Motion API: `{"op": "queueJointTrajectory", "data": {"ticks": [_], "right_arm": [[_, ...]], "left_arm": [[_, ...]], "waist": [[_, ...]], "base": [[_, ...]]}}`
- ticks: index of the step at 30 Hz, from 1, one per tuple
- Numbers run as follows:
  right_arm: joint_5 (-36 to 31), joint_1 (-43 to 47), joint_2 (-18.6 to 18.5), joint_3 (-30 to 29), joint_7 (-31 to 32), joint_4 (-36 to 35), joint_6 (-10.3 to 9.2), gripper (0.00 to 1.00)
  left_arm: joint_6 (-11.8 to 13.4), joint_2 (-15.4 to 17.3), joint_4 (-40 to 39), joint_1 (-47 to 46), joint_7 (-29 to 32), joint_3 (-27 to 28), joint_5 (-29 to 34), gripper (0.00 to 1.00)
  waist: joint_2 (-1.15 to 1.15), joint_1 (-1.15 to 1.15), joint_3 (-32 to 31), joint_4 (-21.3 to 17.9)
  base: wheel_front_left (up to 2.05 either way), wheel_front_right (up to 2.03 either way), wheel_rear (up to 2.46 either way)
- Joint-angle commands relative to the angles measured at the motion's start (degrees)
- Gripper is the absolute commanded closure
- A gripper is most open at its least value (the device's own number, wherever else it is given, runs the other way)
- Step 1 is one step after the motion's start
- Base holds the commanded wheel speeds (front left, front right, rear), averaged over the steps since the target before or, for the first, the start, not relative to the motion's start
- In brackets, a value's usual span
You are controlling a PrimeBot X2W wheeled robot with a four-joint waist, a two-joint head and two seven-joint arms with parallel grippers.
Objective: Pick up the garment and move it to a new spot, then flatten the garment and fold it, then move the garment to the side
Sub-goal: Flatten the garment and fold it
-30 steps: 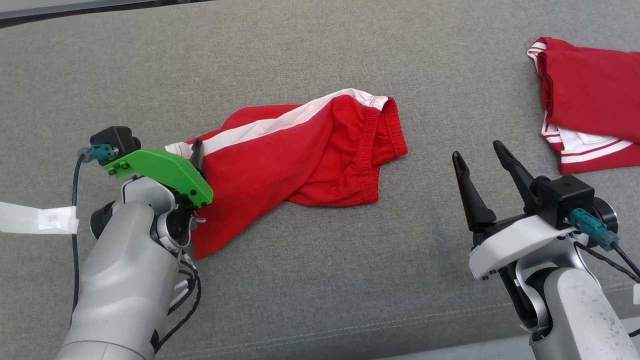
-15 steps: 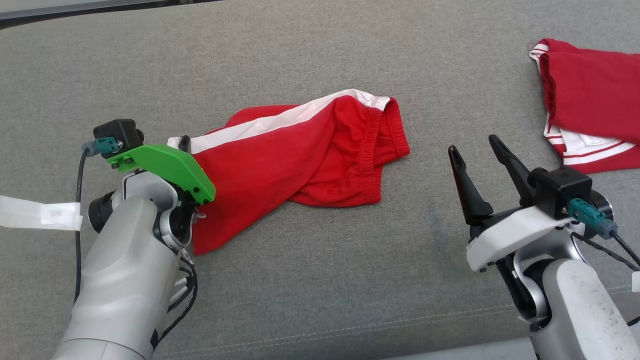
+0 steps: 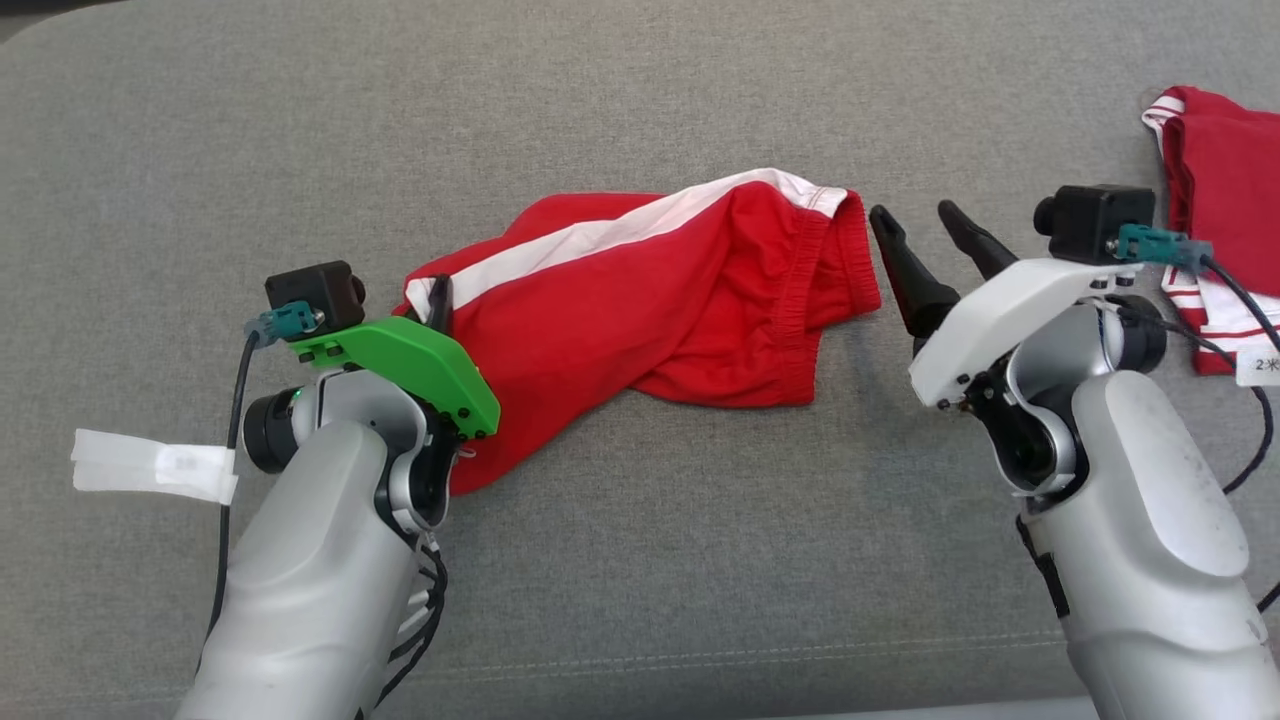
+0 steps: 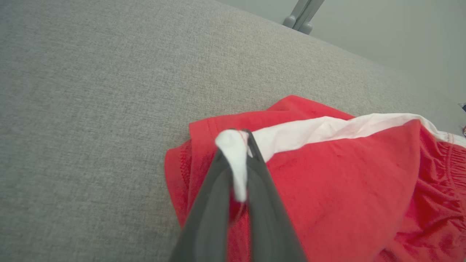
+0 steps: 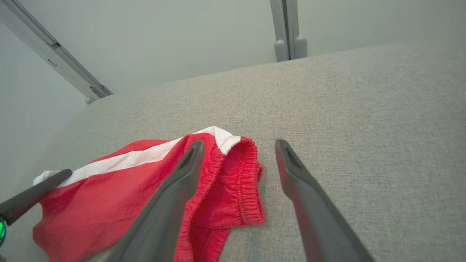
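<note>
Two red garments are lying on one grey cushion (image 3: 640,100), and two grippers, each with two dark fingers, are working over it. One strip of white tape (image 3: 150,465) is hanging from the cable of the left arm.

The second garment (image 3: 1225,190) is being cut off by the right edge of the head view, so its shape is hard to tell. A small label (image 3: 1262,367) beside it is also cut off. In the head view the green plate (image 3: 410,365) on the left wrist is covering most of the left fingers and the lower left corner of the shorts (image 3: 660,290).

The shorts are lying in the middle of the cushion, between the two grippers. They are red with one white stripe along the upper edge. The gathered elastic waistband is pointing toward the right arm. The cloth is crumpled and doubled over itself, not flat.

The left gripper (image 4: 236,133) is pressing its fingers together on the white corner at the left end of the shorts; a fold of white cloth is sticking out between the tips. The right gripper (image 3: 915,212) is standing with its fingers wide apart and is holding nothing. Its tips are just beside the waistband end. I cannot tell if one finger is touching the cloth.
</note>
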Motion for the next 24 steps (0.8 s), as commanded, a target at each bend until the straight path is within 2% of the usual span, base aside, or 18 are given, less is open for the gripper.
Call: {"op": "queueJointTrajectory", "data": {"ticks": [1,6,11,17,24], "right_arm": [[2.55,-1.27,0.71,-0.26,0.62,1.56,-0.01,0.0],[10.57,-5.13,2.59,-2.1,3.07,8.81,-0.01,0.0],[15.22,-9.23,3.34,-3.74,4.78,15.63,-0.01,0.0],[17.94,-13.3,3.58,-4.09,6.12,21.58,-0.01,0.0],[16.86,-17.26,3.64,-5.19,4.86,28.23,-0.01,0.0]], "left_arm": [[0.34,-0.14,-0.67,0.73,-0.33,-0.28,0.18,1.0],[0.85,-0.44,-2.65,1.19,-0.14,-1.22,0.6,1.0],[1.15,-0.73,-4.2,1.53,0.38,-2.33,0.91,1.0],[1.32,-1.2,-5.68,1.92,0.67,-3.64,1.01,1.0],[1.44,-1.5,-6.8,1.65,0.79,-4.7,1.05,1.0]], "waist": [[0.0,0.0,0.46,0.75],[0.0,0.0,0.66,1.62],[0.0,0.0,1.02,2.6],[0.0,0.0,1.2,3.85],[0.0,0.0,1.42,5.28]], "base": [[0.0,0.0,0.0],[0.0,0.0,0.0],[0.0,0.0,0.0],[0.0,0.0,0.0],[0.0,0.0,0.0]]}}
